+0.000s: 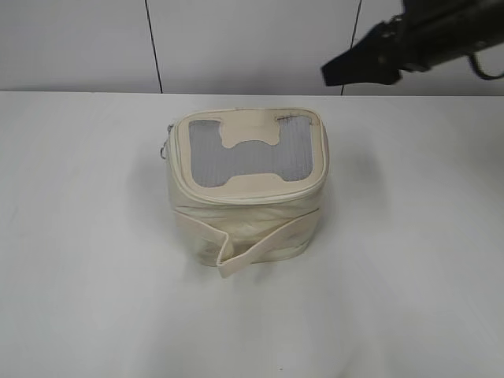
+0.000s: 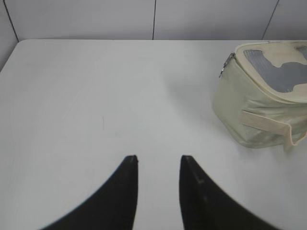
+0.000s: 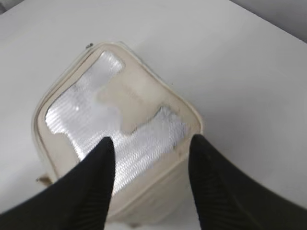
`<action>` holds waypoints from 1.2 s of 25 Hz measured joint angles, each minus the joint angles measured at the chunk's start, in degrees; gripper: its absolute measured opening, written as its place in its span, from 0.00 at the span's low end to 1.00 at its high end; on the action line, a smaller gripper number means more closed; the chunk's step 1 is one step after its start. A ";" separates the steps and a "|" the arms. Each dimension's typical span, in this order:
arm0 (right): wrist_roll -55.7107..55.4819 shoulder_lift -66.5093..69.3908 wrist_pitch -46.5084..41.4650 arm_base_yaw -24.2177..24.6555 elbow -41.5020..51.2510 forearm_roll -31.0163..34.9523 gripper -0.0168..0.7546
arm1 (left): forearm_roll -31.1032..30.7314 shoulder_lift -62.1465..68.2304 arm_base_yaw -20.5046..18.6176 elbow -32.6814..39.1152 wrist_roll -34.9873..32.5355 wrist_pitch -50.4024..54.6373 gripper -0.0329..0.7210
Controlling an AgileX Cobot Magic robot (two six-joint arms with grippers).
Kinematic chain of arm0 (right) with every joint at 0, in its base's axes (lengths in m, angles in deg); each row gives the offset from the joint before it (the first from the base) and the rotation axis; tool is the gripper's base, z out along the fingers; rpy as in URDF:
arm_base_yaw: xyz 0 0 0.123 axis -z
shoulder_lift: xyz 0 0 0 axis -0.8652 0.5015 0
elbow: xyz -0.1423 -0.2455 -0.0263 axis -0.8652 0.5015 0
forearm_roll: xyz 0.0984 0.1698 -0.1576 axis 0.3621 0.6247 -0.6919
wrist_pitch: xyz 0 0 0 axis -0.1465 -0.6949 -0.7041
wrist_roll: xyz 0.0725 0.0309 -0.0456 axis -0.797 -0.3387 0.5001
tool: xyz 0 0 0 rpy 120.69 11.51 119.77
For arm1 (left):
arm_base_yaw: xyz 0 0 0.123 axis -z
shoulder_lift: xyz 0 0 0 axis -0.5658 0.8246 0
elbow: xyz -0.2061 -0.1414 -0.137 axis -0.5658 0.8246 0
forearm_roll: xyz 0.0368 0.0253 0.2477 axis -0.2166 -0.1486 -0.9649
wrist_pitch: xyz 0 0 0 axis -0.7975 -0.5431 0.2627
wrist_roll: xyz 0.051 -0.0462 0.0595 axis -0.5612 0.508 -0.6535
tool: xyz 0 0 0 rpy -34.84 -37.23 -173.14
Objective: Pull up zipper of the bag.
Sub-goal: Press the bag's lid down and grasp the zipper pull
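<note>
The cream-white boxy bag (image 1: 244,213) stands in the middle of the white table, grey mesh top with a cream H patch facing up. Its zipper (image 1: 236,194) runs round the top panel edge, and silver ring pulls (image 1: 166,149) hang at the back left corner. The pulls also show in the left wrist view (image 2: 224,68). My right gripper (image 3: 152,143) is open and empty, hovering above the bag's (image 3: 120,129) top edge; its arm (image 1: 370,59) shows at the upper right. My left gripper (image 2: 158,160) is open and empty over bare table, left of the bag (image 2: 261,105).
A wide cream strap band (image 1: 252,248) wraps the bag's body and its loose end sticks out at the front. A grey panelled wall (image 1: 236,39) stands behind the table's far edge.
</note>
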 joint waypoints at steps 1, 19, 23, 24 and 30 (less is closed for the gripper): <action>0.29 4.52 -0.53 -1.48 -4.31 0.00 0.54 | 0.00 0.00 0.00 0.00 0.00 0.00 0.36; -11.49 42.44 -17.94 -15.62 -53.43 -7.46 0.54 | -0.05 0.00 0.00 0.00 0.00 0.00 0.36; -12.42 44.59 -18.52 -15.83 -53.49 -8.17 0.54 | -0.05 0.00 0.00 0.00 0.00 0.00 0.36; -12.63 45.06 -18.57 -15.85 -53.49 -8.56 0.52 | -0.05 0.00 0.00 0.00 0.00 0.00 0.36; -13.31 45.61 -19.16 -16.00 -53.71 -11.06 0.11 | 1.39 6.13 0.00 -0.85 0.00 -3.19 0.38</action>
